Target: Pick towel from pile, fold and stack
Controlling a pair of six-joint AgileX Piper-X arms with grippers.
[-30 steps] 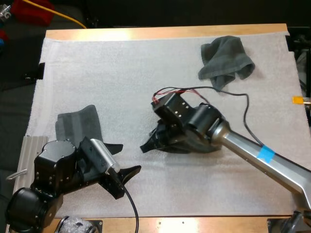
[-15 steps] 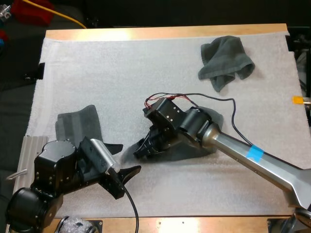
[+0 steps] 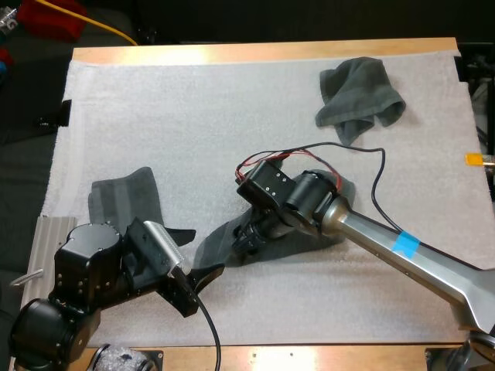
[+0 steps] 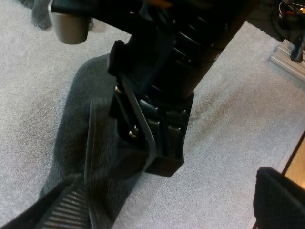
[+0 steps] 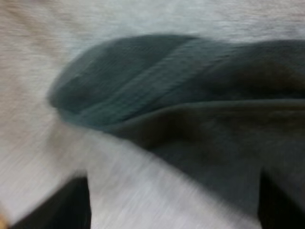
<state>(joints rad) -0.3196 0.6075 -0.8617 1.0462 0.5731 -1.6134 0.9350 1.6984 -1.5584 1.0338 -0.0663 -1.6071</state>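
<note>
At frame centre, the open right tool (image 3: 246,241) hangs over the towel (image 3: 210,249). The open left tool (image 3: 203,284) is near; they could collide.

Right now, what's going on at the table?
Towel folding, partway through. My right gripper is open and low over a dark grey-green towel spread in the middle of the white mat. My left gripper is open at the end of that towel nearest the left arm, holding nothing. A crumpled towel sits at the far right of the mat. A flat towel lies beside the left arm.
</note>
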